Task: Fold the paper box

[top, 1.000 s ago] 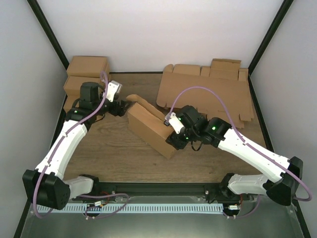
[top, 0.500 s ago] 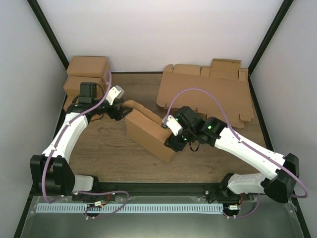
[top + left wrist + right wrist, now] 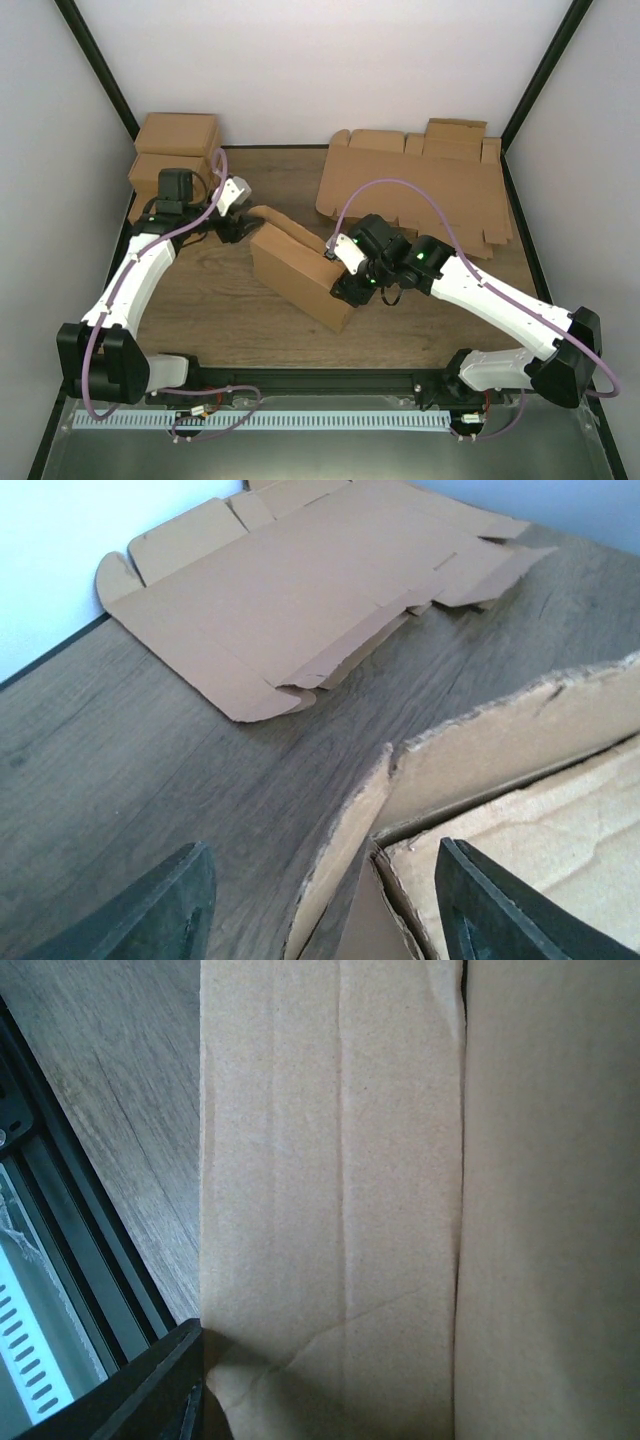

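Note:
The paper box (image 3: 293, 268) lies partly folded in the middle of the table, with a curved flap rising at its far left end. My left gripper (image 3: 238, 228) is open at that end. In the left wrist view (image 3: 325, 855) a raised ragged flap edge of the box (image 3: 520, 750) stands between the jaws, touching neither finger. My right gripper (image 3: 345, 283) is against the box's right end. In the right wrist view cardboard (image 3: 330, 1160) fills the middle and right of the frame. Only one finger (image 3: 165, 1385) shows, far out to the left. The other is hidden behind the cardboard.
A sheaf of flat cardboard blanks (image 3: 420, 185) lies at the back right and also shows in the left wrist view (image 3: 290, 590). Two folded boxes (image 3: 175, 150) are stacked at the back left corner. A black rail (image 3: 320, 378) runs along the near edge.
The right gripper has pushed the box a little to the left. The left arm has turned at the wrist, its gripper staying at the box's far left flap.

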Action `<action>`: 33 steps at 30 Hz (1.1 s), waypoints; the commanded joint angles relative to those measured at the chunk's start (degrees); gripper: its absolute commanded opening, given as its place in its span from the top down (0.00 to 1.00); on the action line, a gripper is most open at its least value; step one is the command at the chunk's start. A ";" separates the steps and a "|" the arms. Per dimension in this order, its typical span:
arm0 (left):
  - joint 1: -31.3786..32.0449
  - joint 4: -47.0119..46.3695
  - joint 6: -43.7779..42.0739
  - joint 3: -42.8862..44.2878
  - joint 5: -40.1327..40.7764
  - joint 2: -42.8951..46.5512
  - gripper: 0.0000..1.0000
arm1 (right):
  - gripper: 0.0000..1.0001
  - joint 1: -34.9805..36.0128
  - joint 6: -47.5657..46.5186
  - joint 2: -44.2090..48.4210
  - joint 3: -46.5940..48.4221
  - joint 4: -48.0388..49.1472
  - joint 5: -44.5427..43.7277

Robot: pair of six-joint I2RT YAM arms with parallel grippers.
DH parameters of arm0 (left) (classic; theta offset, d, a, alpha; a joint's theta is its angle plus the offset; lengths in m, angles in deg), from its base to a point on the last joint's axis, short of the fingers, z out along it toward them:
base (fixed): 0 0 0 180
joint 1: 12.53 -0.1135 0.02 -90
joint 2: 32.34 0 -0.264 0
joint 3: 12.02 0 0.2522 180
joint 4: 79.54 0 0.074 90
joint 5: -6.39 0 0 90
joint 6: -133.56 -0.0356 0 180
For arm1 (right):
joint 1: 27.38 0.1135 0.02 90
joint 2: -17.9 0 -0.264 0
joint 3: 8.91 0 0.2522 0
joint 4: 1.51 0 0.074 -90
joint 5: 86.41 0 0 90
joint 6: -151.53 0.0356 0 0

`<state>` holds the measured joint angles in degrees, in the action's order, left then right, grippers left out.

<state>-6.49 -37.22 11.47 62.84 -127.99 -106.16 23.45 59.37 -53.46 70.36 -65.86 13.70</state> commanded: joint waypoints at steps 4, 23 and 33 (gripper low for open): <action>1.15 -0.40 -0.56 0.57 -0.89 2.01 0.51 | 0.48 0.35 -0.57 -0.07 2.62 1.14 0.16; 5.24 -2.40 8.79 -4.86 10.89 9.69 0.45 | 0.38 0.37 0.08 -2.12 5.15 -0.97 -2.66; 4.20 -3.35 8.35 -2.01 16.79 5.13 0.23 | 0.35 0.41 -0.37 -2.80 6.20 -1.38 -2.33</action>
<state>-1.63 -40.41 21.17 57.97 -111.88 -97.94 23.45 59.59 -55.88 73.12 -67.57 11.39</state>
